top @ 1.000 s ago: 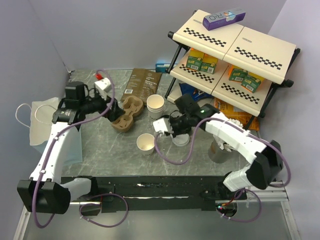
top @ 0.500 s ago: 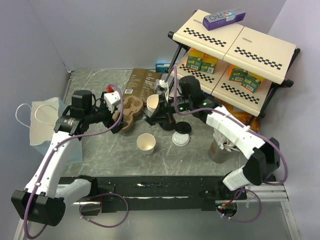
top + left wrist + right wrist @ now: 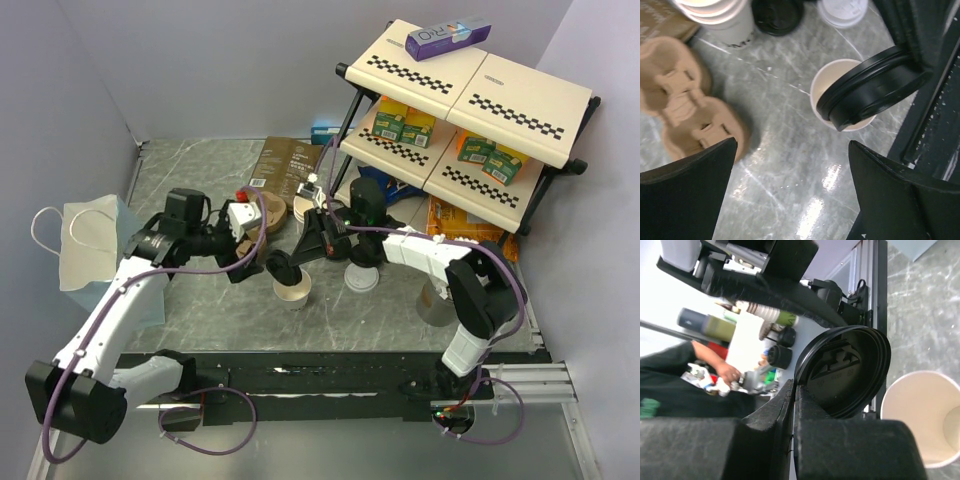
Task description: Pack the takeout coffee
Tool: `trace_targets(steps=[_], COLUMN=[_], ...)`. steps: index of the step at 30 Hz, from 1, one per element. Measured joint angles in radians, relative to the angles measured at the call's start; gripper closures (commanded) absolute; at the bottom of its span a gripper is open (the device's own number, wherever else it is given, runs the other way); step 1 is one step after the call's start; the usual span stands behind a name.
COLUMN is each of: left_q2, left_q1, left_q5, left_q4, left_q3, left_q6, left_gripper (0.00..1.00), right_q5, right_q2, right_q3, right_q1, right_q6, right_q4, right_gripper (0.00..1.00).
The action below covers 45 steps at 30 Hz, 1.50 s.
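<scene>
An open white paper cup [image 3: 292, 290] with a tan inside stands near the table's middle; it also shows in the left wrist view [image 3: 832, 92] and the right wrist view [image 3: 922, 422]. My right gripper [image 3: 303, 250] [image 3: 794, 390] is shut on the rim of a black lid [image 3: 282, 268] [image 3: 875, 82] [image 3: 845, 372]. It holds the lid tilted just above the cup's mouth. My left gripper [image 3: 252, 256] [image 3: 792, 150] is open and empty, just left of the cup.
A brown pulp cup carrier [image 3: 685, 107] lies left of the cup. A stack of white cups [image 3: 720, 17], a black lid [image 3: 777, 15] and a white lid [image 3: 842, 10] lie behind. A dark coffee pouch [image 3: 285, 165], a shelf rack [image 3: 470, 95] and a white bag [image 3: 90, 240] surround.
My right gripper has swung left and up, bringing a black lid over the open cup. My left gripper has moved right, from the carrier toward the cup.
</scene>
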Motion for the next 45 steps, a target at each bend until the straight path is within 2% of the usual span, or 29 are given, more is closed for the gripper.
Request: trace_targets(steps=[3, 8, 17, 29, 45], left_q2=[0.029, 0.055, 0.132, 0.211, 0.254], left_q1=[-0.033, -0.078, -0.147, -0.163, -0.170], left_q5=[0.000, 0.004, 0.020, 0.039, 0.080], left_q4=[0.013, 0.042, 0.125, 0.182, 0.190], left_q3=[-0.008, -0.034, -0.040, -0.041, -0.041], left_q6=[-0.001, -0.004, -0.024, -0.027, -0.028], left_gripper=[0.01, 0.01, 0.01, 0.01, 0.01], right_q5=[-0.005, -0.004, 0.001, 0.024, 0.059], right_q2=[0.018, 0.021, 0.080, 0.103, 0.120], right_q3=[-0.032, -0.058, -0.058, -0.058, -0.049], right_q1=[-0.012, -0.035, -0.043, -0.056, -0.089], right_q6=[0.073, 0.108, 0.101, 0.024, -0.063], right_q4=[0.056, 0.058, 0.016, -0.123, -0.265], right_gripper=[0.96, 0.95, 0.94, 0.90, 0.66])
